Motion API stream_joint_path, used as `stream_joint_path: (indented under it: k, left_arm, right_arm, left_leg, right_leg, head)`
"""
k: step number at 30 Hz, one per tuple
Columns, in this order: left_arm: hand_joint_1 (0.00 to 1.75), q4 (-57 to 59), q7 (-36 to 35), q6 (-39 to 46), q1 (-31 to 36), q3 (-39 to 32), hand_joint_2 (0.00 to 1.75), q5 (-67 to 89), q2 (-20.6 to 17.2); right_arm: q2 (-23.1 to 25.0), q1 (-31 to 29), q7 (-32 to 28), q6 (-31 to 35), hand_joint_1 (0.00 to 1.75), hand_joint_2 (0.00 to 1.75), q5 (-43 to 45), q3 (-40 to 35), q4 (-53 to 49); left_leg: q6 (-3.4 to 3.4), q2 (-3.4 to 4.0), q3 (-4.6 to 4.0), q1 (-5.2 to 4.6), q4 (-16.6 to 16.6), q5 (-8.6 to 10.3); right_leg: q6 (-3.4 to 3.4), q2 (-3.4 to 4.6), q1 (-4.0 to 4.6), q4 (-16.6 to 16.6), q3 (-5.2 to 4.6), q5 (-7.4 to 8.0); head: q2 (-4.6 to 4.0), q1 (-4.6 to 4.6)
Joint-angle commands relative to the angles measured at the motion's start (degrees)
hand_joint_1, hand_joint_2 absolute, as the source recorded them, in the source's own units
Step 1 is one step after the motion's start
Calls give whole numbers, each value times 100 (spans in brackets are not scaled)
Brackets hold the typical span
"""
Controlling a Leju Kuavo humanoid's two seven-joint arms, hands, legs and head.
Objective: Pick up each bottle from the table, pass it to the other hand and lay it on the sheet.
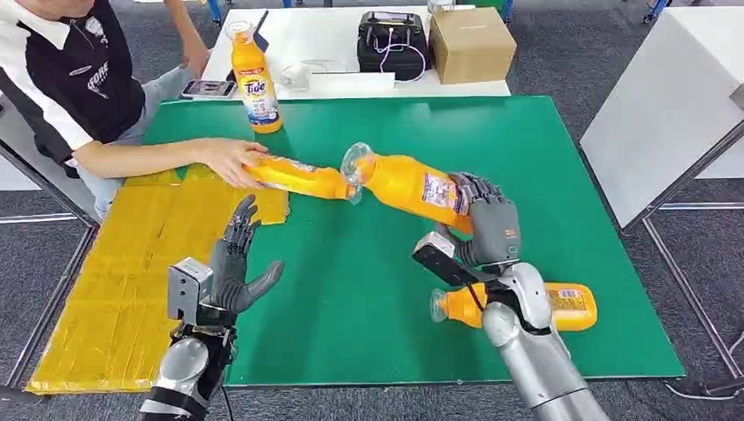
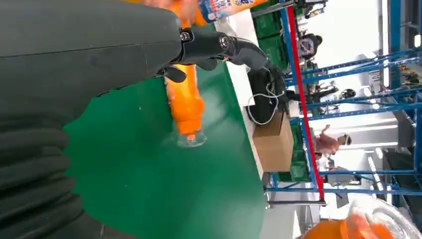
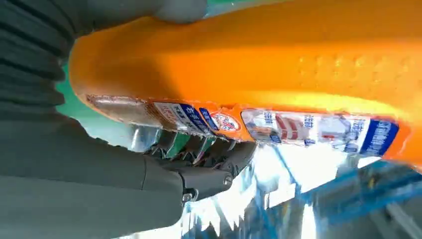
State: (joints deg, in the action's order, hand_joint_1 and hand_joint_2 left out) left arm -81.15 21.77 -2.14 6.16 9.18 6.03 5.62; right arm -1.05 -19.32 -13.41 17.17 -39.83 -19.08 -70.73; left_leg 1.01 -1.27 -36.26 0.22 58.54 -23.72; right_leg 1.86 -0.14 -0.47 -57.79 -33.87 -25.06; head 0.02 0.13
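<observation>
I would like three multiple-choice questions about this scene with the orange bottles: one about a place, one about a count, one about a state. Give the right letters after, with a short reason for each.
1. Where does the upright bottle stand?
A. at the far edge of the green mat
B. on the yellow sheet
C. on the cardboard box

2. How many orange bottles are in the head view?
A. two
B. three
C. four

3. What is the right hand doing?
A. resting flat on the mat
B. holding a bottle up off the mat
C. hanging open with nothing in it

Answers:
1. A: it stands on the mat's far edge, near the white table.
2. C: one upright, one under a person's hand, one held bottle, one lying bottle by the right arm.
3. B: its fingers wrap the tilted bottle; the left hand is open and holds nothing.
</observation>
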Motion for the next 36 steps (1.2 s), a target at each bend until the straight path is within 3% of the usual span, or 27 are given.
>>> stream_joint_path:
  k: [1,12,21,36]
  left_arm:
    - [0,350,-90,-40,472,242,175,-2,-22]
    - [0,464,-77,-51,538,344,175,-1,-42]
    - [0,593,-88,-63,721,551,175,-24,-8]
    - [0,564,-94,-158,702,862,175,26,-17]
  right_arm:
    - [486,-193,-234,-807,175,175,891,22,124]
    - [568,-274,-359,-1138,175,175,1373,-84,431]
    - [952,-616,-468,-1330,175,175,1457,-806,1168]
    - [1233,-741,-527,-1400,175,175,1433,-1308,1583]
  left_leg:
    - [-6,10,13,5,1,-5]
    - [-2,9,21,4,-3,-6]
    - [-7,24,29,10,-5,-7]
    - [-5,13,22,6,-4,-4]
  right_leg:
    - [-6,2,6,1,13,-4]
    - [-2,1,6,7,23,-4]
    - [-7,13,12,12,30,-1]
    - [-3,6,8,8,23,-2]
  head:
    - [0,-2]
    - [0,0]
    - [0,0]
    - [0,0]
